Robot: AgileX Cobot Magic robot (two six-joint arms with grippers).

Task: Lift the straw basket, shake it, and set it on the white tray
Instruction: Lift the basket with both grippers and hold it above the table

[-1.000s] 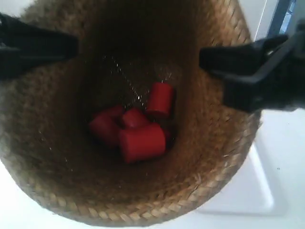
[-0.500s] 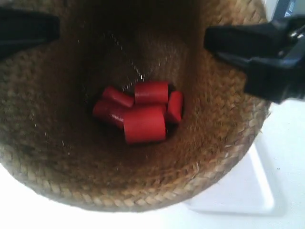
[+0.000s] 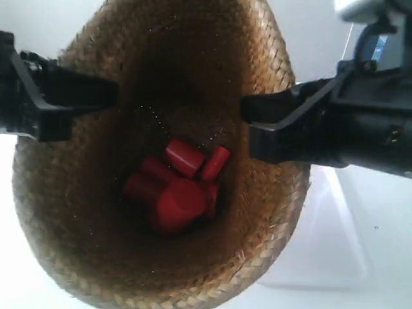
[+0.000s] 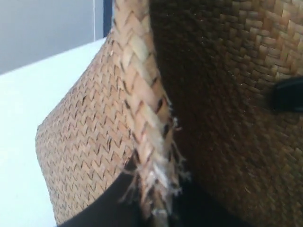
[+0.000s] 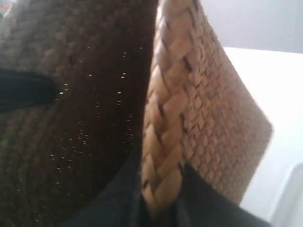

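Note:
The straw basket (image 3: 77, 219) hangs in the air close to the exterior camera, squeezed narrow, its dark inside facing the lens. Several red cylinders (image 3: 177, 190) lie at its bottom. My left gripper (image 4: 154, 210) is shut on the braided rim (image 4: 142, 94), one finger outside, one inside. My right gripper (image 5: 158, 208) is shut on the rim (image 5: 165, 118) at the opposite side. In the exterior view the black gripper (image 3: 106, 93) at the left and the black gripper (image 3: 254, 129) at the right pinch the rim. The white tray (image 3: 328, 244) lies below, at the basket's right.
A white tabletop (image 3: 386, 212) spreads under the basket and round the tray. A pale wall (image 3: 45, 26) stands behind. The right gripper's far finger (image 4: 288, 94) shows across the basket in the left wrist view.
The basket has been pulled away from the exterior camera and pressed narrower. Both grippers have come closer together. The red cylinders have tumbled into a new heap.

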